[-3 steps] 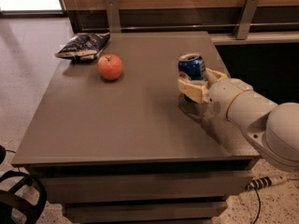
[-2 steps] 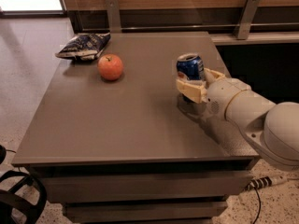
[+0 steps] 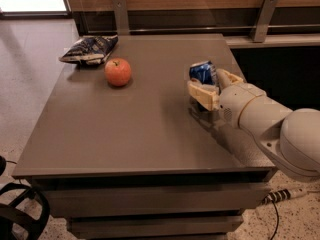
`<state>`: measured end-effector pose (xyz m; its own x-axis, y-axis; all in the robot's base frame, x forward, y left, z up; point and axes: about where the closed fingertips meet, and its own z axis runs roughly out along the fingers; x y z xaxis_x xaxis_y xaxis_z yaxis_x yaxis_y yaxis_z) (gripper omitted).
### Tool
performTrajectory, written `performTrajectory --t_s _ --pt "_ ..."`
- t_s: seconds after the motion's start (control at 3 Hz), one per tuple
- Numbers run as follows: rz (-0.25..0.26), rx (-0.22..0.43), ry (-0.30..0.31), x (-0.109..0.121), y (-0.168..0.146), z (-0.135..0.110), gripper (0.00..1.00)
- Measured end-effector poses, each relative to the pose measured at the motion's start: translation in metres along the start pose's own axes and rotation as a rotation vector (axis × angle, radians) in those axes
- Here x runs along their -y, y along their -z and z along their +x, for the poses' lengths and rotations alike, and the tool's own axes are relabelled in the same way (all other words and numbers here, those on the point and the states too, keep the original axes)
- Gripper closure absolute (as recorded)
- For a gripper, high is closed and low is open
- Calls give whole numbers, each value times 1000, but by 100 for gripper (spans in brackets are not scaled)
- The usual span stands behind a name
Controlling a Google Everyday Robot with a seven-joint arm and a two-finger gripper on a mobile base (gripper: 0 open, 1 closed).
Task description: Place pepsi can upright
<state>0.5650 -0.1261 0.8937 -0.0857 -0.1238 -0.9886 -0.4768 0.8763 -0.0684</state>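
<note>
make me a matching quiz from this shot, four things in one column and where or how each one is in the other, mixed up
Things:
1. pepsi can
2. apple
3. snack bag
4. pincer

Places or states:
a. far left corner of the table
b. over the table's right side, opening around a thing
c. red, on the table's left half
d. blue, between two opening fingers

Pairs: 1-d, 2-c, 3-a, 4-b

One arm reaches in over the right front corner of the tabletop, white forearm angled rearward. The hand sits low above the tabletop's right side, cream fingers opening around the can.
</note>
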Motion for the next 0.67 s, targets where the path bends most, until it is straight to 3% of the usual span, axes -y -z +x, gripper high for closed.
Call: performTrajectory --t_s 0.33,0.67 --pt "-1 0 1 -1 0 -1 0" --pt "-1 0 1 -1 0 -1 0"
